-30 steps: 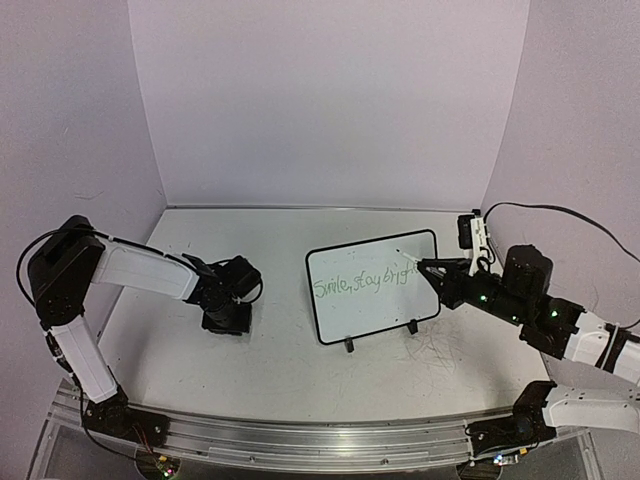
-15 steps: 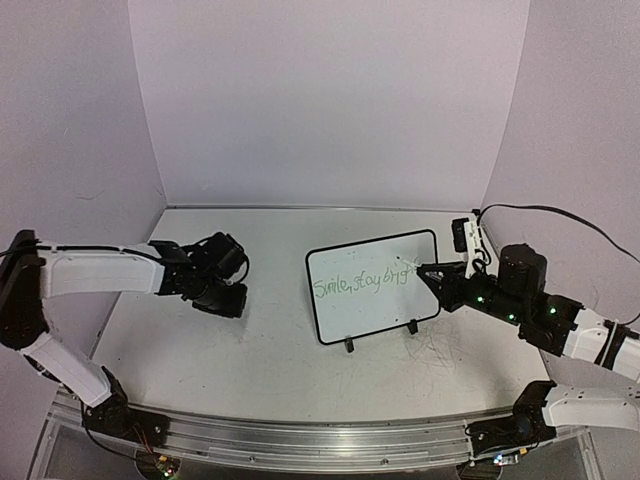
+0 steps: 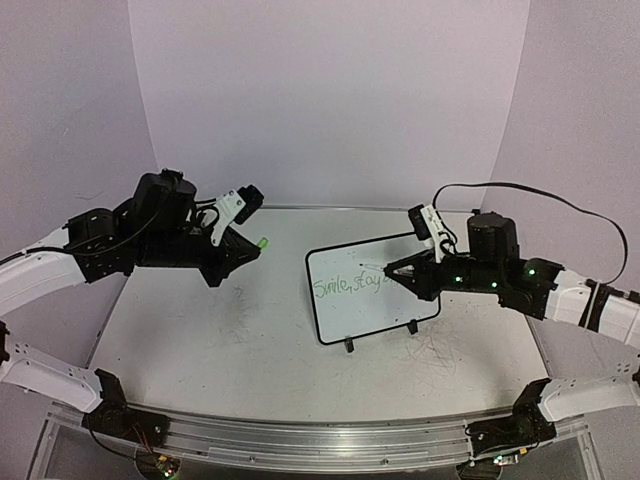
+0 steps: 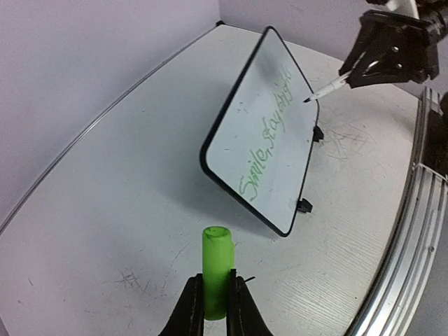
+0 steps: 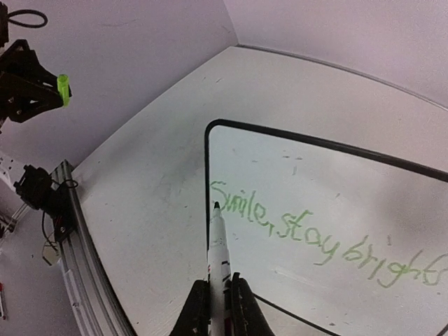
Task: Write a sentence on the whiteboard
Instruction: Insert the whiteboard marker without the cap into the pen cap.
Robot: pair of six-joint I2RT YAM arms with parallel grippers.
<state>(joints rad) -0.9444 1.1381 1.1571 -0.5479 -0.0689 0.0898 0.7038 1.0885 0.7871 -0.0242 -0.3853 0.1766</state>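
A: Our right jaws pinch the marker (image 5: 218,246); just ahead of its tip lies the sentence (image 5: 315,241) on the whiteboard (image 5: 329,168). A brush there, we judge, smears the ink.
B: Our left jaws clamp the green cap (image 4: 217,266), well apart from it. They ride high above the bench (image 3: 270,370) now, no longer low as a second ago.

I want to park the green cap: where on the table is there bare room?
The widest bare stretch of table lies left of the whiteboard, below the left gripper holding the green cap. A narrower strip runs behind the board to the back wall. Crowded: the board's right side, where the right gripper holds the marker.
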